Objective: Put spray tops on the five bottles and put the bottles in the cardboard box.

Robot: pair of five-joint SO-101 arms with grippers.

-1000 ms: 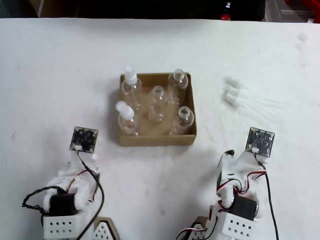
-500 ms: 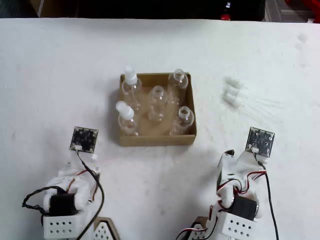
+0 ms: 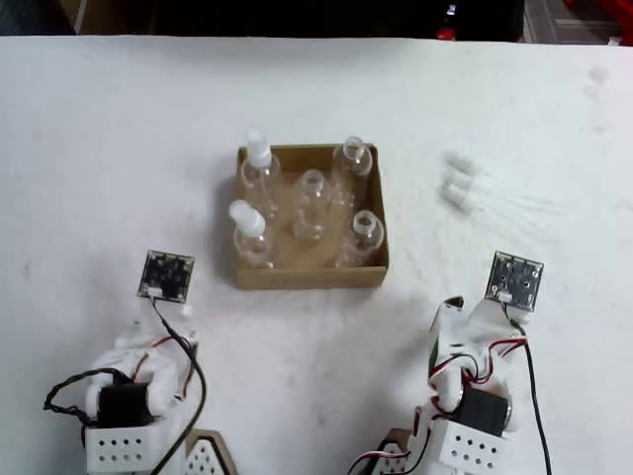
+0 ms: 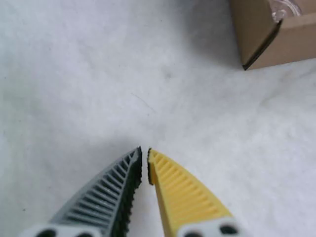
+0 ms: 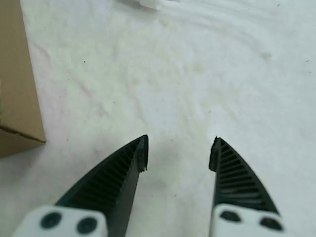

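On the white bench (image 3: 109, 119) the left arm (image 3: 134, 391) sits folded at the near edge, well apart from the cardboard box (image 3: 312, 276). The left jaws, one grey and one yellow, are nearly closed, with only a thin slit between the tips and nothing held. They hang over bare bench, with a corner of the box farther off. The box lies near the middle of the bench, and all five bottles stand upright inside it. The two on its left side wear white spray tops, one at the far corner (image 3: 259, 150) and one nearer (image 3: 243, 218). The centre bottle (image 3: 311, 203), the far right bottle (image 3: 353, 158) and the near right bottle (image 3: 364, 234) have open necks. To the right of the box, apart from it, a small cluster of loose spray tops (image 3: 463, 183) lies on the bench. The right arm (image 3: 473, 381) sits folded at the near edge below them; the right jaws, both black, stand wide open and empty above the bench, beside the box's side wall
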